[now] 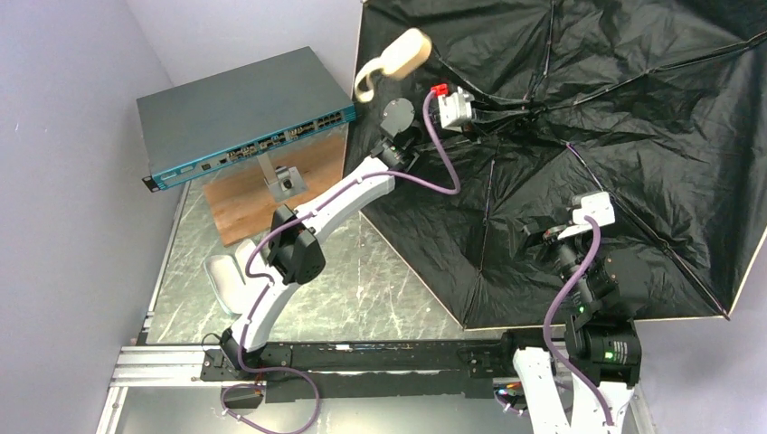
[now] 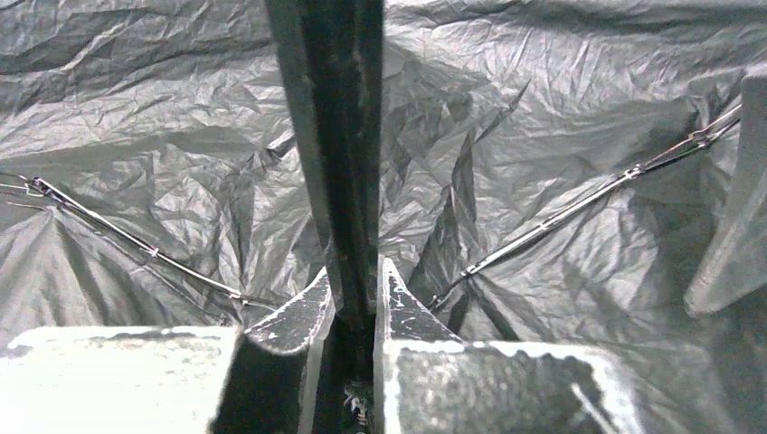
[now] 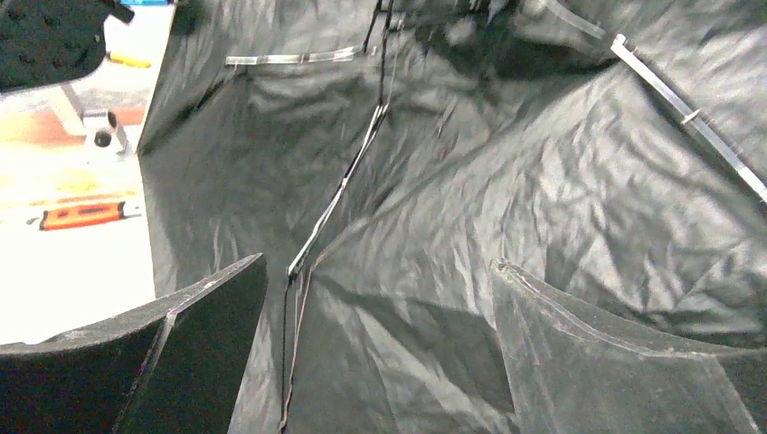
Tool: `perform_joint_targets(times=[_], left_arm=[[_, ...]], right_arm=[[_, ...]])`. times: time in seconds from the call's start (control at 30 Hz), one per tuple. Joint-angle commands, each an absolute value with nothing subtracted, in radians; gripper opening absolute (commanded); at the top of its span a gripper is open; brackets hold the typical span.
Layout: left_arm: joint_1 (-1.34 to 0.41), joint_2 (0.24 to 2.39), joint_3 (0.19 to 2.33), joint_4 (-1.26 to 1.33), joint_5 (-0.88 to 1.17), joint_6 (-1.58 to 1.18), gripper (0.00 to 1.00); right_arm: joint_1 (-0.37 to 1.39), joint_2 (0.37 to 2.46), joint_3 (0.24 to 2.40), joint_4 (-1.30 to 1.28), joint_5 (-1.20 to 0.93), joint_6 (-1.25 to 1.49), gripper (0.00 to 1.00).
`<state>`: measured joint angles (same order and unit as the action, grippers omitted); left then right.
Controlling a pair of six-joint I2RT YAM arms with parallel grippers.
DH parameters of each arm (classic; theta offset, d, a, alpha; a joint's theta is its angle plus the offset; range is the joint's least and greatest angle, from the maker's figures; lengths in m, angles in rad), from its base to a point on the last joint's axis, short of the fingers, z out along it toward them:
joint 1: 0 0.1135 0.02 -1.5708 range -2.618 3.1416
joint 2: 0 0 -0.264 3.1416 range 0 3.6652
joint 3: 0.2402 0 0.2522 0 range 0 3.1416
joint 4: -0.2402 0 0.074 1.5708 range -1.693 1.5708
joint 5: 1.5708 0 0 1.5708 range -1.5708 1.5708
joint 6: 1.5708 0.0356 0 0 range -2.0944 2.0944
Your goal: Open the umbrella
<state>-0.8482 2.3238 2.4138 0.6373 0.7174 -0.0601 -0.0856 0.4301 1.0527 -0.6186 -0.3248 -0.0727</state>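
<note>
The umbrella (image 1: 588,136) is spread open on its side, its black lining and thin ribs facing me and filling the right half of the top view. A tan edge shows along its rim. Its cream handle (image 1: 402,54) sticks out at the upper left. My left gripper (image 1: 472,106) is shut on the black shaft (image 2: 330,136), which runs up between the fingers (image 2: 355,280). My right gripper (image 1: 547,233) hovers over the lower canopy, open, with only lining and a rib (image 3: 339,194) between its jaws (image 3: 378,262).
A blue-grey network switch (image 1: 244,113) sits on a wooden stand (image 1: 262,194) at the back left. A pale plastic tray (image 1: 226,276) lies on the marbled table (image 1: 362,289) beside the left arm. A wall runs along the left side.
</note>
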Motion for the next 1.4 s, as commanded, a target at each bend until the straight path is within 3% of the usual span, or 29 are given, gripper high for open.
perform_joint_targets(times=[0.0,0.23,0.53,0.7,0.9,1.37], left_arm=[[-0.885,2.21,2.383,0.922,0.751,0.156,0.0],[-0.931,2.209,2.405,0.935,0.858,0.698,0.0],[-0.873,2.167,2.325,0.92,0.905,1.154,0.0],[-0.834,2.147,2.261,0.937,0.937,1.236,0.0],[-0.832,2.115,2.162,0.975,1.011,1.289,0.0],[-0.869,2.086,2.067,1.067,1.11,1.261,0.0]], right_arm=[[-0.09,0.399,1.051,-0.683,-0.372,-0.125,0.93],[-0.091,0.367,1.008,-0.721,-0.446,-0.124,0.94],[-0.142,0.463,1.061,-0.615,-0.425,0.155,0.99],[-0.208,0.571,1.203,-0.476,-0.574,0.339,0.99],[-0.27,0.681,1.344,-0.35,-0.527,0.533,0.99],[-0.325,0.842,1.267,-0.055,-0.558,0.949,0.95]])
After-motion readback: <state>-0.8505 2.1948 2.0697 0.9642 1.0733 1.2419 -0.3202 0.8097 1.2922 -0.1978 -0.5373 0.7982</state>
